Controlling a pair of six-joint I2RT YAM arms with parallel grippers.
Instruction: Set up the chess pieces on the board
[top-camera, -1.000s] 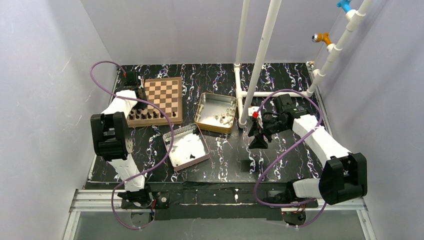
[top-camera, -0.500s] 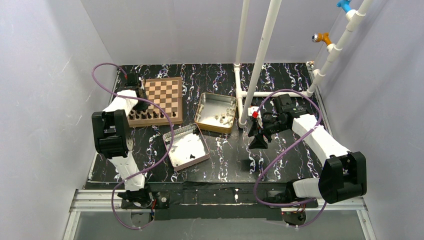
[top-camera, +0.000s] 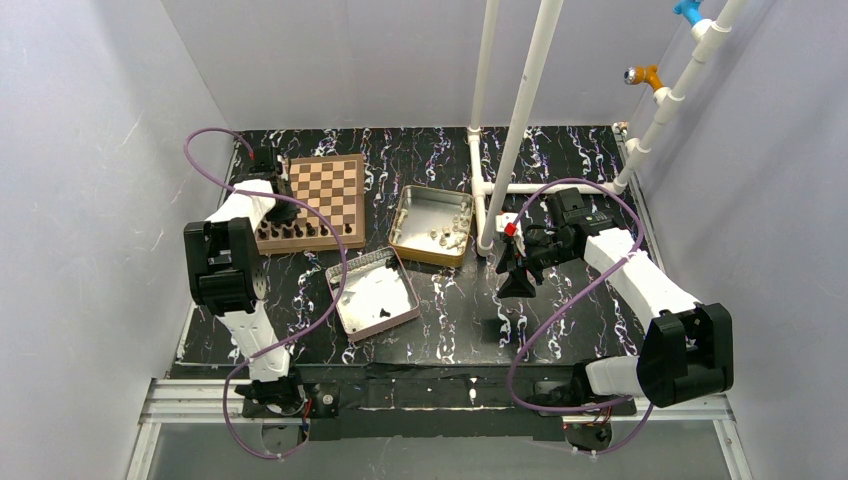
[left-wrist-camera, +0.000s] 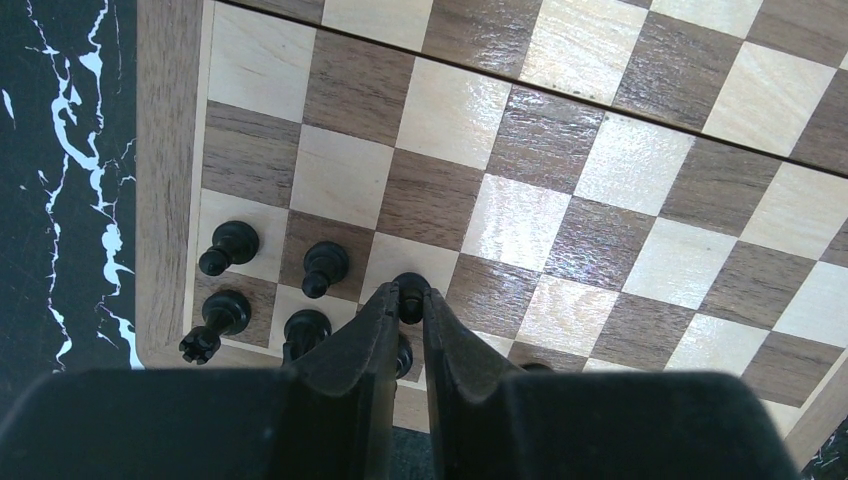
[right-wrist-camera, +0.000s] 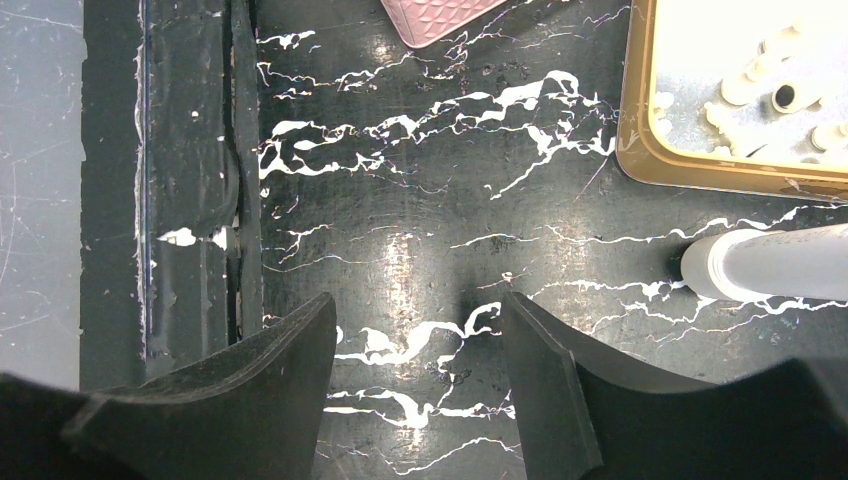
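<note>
One tiny black chess piece (left-wrist-camera: 410, 286) is pinched between the fingertips of the left gripper (left-wrist-camera: 408, 304), which is clenched on the figure's head. The piece is upright over a tan square near a corner of the flat wooden chessboard (left-wrist-camera: 600, 170) with its tan and brown checks. Whether its base touches the wood is hidden by the fingers. Four more small black figures (left-wrist-camera: 322, 268) stand just to the left of those fingers, two by two beside the board's darker rim. Another is half hidden behind the left finger.

Seen from above, a row of black figures (top-camera: 300, 231) lines the board edge under this gripper.

The right gripper (right-wrist-camera: 420, 320) is well apart from the board, its jaws spread wide and holding nothing, over the black marbled tabletop (right-wrist-camera: 400, 200). Ahead of it and to its right lies a shallow gold-rimmed metal tin (right-wrist-camera: 640, 165) with pale bits inside. A white plastic pipe (right-wrist-camera: 770, 262) lies just right of its right finger
</note>
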